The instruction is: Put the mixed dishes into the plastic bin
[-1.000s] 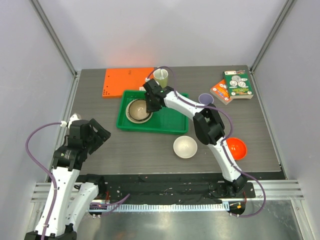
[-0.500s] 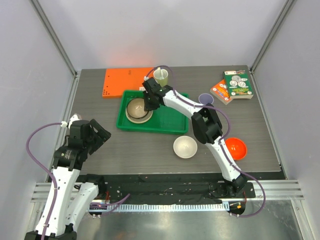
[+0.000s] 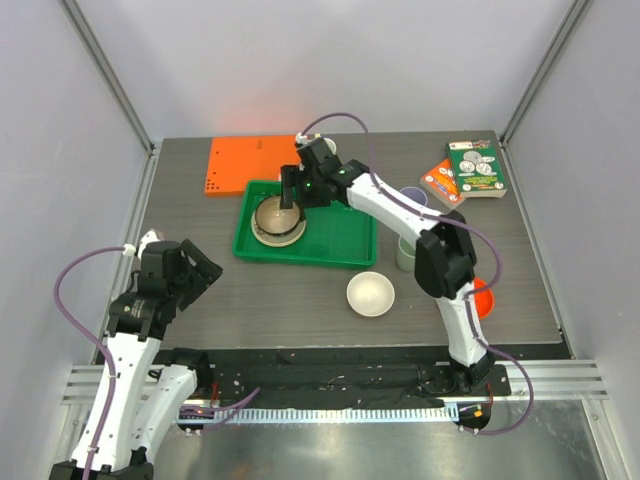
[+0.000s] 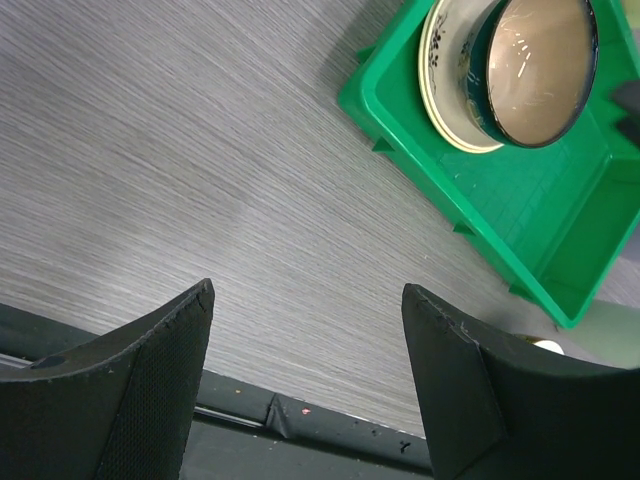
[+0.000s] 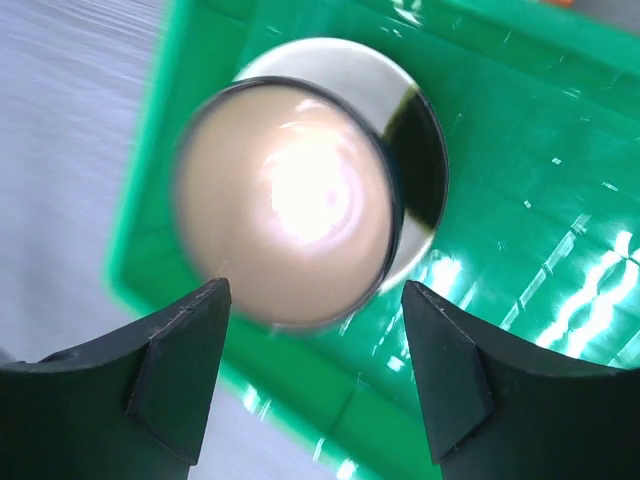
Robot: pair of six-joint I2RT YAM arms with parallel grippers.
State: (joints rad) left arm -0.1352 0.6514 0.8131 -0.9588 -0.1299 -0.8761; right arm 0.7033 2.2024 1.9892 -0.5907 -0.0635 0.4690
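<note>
1. The right end effector [image 5: 315, 288] has its fingers spread and grips nothing. Directly beneath it the brown bowl [image 5: 285, 200] sits on a cream plate [image 4: 437, 80] inside the green bin [image 3: 340, 240].
2. Well apart from it, on the table [image 3: 200, 220], the white bowl [image 3: 370, 293], sage-green cup [image 3: 404, 253] and orange-red bowl [image 3: 483, 298] are not yet binned.
3. Farthest off, the left end effector [image 4: 305, 300] is spread wide and empty.

On the bench [image 3: 250, 300] we see a green bin [image 3: 330, 242] centrally, orange board [image 3: 245, 162] at eleven o'clock, white bowl [image 3: 370, 293] at five, perhaps boxes [image 3: 468, 170] at one.
</note>
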